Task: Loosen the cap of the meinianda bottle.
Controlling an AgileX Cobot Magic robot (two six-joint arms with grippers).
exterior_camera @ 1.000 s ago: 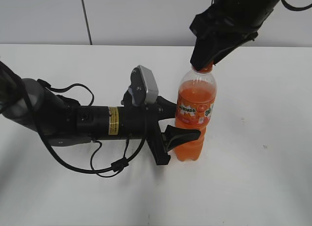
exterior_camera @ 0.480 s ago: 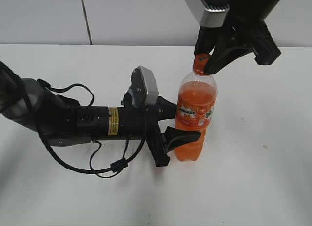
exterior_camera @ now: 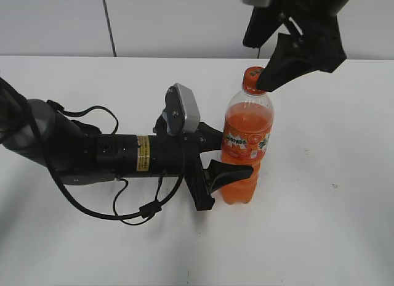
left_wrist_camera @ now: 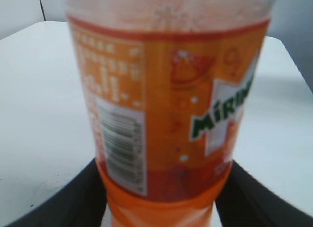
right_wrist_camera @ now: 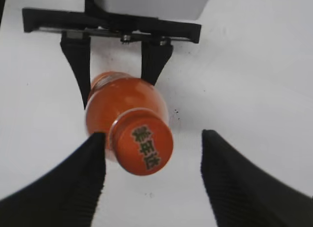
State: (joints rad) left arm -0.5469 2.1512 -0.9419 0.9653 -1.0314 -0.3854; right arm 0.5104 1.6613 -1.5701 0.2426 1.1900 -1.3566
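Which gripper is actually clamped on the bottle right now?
The left gripper: its jaws hug the bottle below the label. The right gripper hangs open around the cap, one finger beside it, the other clear.

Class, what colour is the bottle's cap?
Orange, with dark print on top; the cap shows best in the right wrist view.

You're seeing a clear, glossy plastic bottle with a smooth printed label, a shiny orange plastic cap, matt black ribbed fingers, and a smooth white matt desk.
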